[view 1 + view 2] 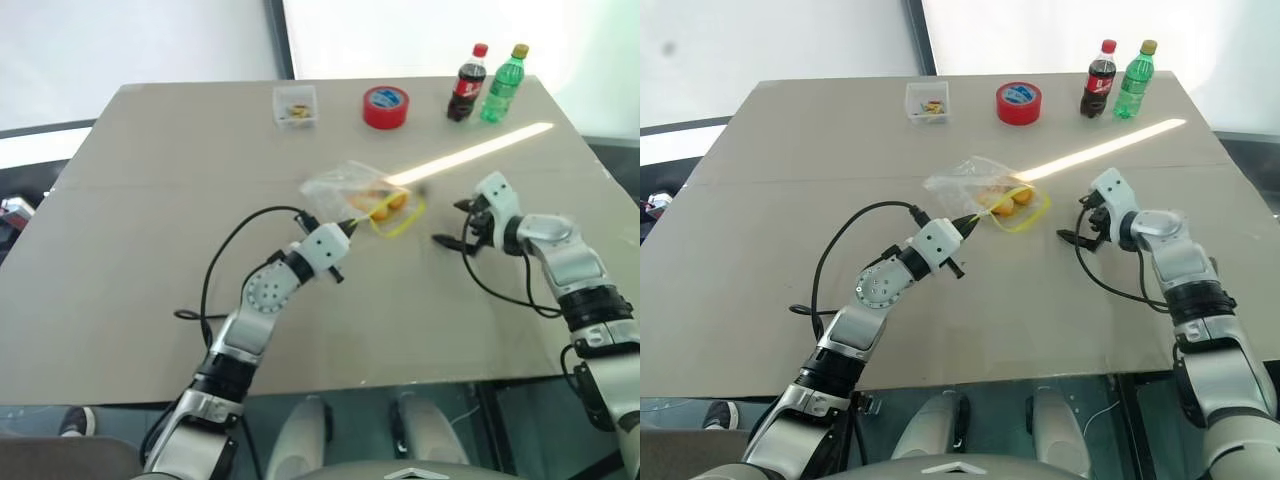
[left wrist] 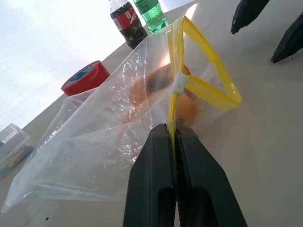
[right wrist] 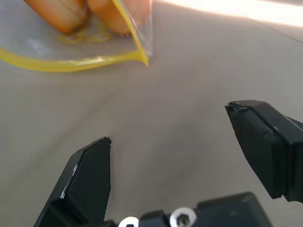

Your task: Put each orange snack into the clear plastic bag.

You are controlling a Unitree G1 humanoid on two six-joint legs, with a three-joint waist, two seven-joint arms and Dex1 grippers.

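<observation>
The bag [image 1: 352, 190] lies just above the centre of the left eye view, on the tabletop [image 1: 150, 250]. Its yellow zip strip [image 2: 208, 90] forms an open loop at the end toward the right of the frame. Both snacks [image 1: 388, 204] sit inside the bag, side by side just behind that loop; in the right wrist view they show as orange shapes [image 3: 71, 14] through the plastic at the upper left.

The left pincer [image 1: 347, 228] comes in from the lower left and is closed tight on the zip strip at the bag's near edge, so the bag rises from its fingertips toward the upper right. In the left wrist view the two black fingers [image 2: 156, 179] press together with the yellow strip between them.

The right pincer [image 1: 452, 224] is at centre right, well apart from the bag, with bare tabletop between it and the zip loop. Its fingers [image 3: 90, 175] are spread wide and hold nothing.

Along the top of the frame stand a clear box [image 1: 295, 105], a red tape roll [image 1: 386, 106], a cola bottle [image 1: 467, 83] and a green bottle [image 1: 503, 84].
</observation>
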